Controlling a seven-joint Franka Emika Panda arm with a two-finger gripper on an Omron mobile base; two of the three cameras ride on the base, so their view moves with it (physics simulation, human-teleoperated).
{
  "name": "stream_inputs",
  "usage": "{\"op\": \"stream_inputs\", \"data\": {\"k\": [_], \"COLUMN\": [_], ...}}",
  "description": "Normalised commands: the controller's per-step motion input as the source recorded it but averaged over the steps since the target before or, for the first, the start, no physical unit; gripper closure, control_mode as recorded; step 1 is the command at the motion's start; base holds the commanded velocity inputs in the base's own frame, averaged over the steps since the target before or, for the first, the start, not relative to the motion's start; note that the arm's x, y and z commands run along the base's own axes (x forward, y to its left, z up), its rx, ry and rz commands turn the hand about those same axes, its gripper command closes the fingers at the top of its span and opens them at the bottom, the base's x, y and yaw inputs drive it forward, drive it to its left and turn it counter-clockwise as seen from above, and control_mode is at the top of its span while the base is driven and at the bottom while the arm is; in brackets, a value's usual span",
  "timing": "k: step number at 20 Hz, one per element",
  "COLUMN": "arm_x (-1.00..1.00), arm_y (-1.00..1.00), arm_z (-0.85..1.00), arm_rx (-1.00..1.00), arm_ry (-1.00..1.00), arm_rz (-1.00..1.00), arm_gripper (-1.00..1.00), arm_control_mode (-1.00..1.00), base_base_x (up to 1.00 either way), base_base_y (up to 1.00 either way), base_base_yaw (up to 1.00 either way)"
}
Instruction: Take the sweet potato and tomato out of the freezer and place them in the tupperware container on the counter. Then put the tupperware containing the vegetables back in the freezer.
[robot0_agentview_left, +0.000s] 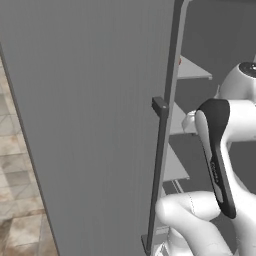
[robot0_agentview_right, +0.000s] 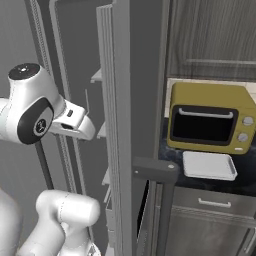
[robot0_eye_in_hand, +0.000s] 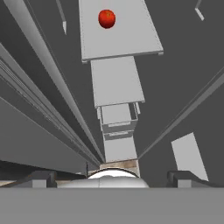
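Spread claw (robot0_eye_in_hand: 112, 177) faces freezer (robot0_agentview_left: 90, 125) shelves; tomato (robot0_eye_in_hand: 106, 19) sits on one.

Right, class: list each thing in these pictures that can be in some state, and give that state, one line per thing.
freezer: door swung open, shelves exposed.
tomato: resting on a pale freezer shelf, not gripped.
tupperware container: on the counter before the microwave, nothing visible in it.
microwave: door closed.
gripper: open, holding nothing, pointed into the freezer.

No text reads clearly; faint marks on the robot arm (robot0_agentview_left: 216, 172) may be lettering.
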Motion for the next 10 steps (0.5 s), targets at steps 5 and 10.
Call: {"op": "stream_inputs", "data": {"k": [5, 10], "arm_x": [0.00, 0.00], "arm_y": [0.00, -0.02], "arm_z": [0.00, 0.02], "arm_rx": [0.00, 0.00], "arm_ry": [0.00, 0.00], "arm_rz": [0.00, -0.01], "arm_gripper": [-1.00, -1.00], "arm_control_mode": [1.00, -1.00], "base_base_x": [0.53, 0.19], "base_base_y": [0.00, 0.00], "base_base_yaw": [-0.03, -0.03]}}
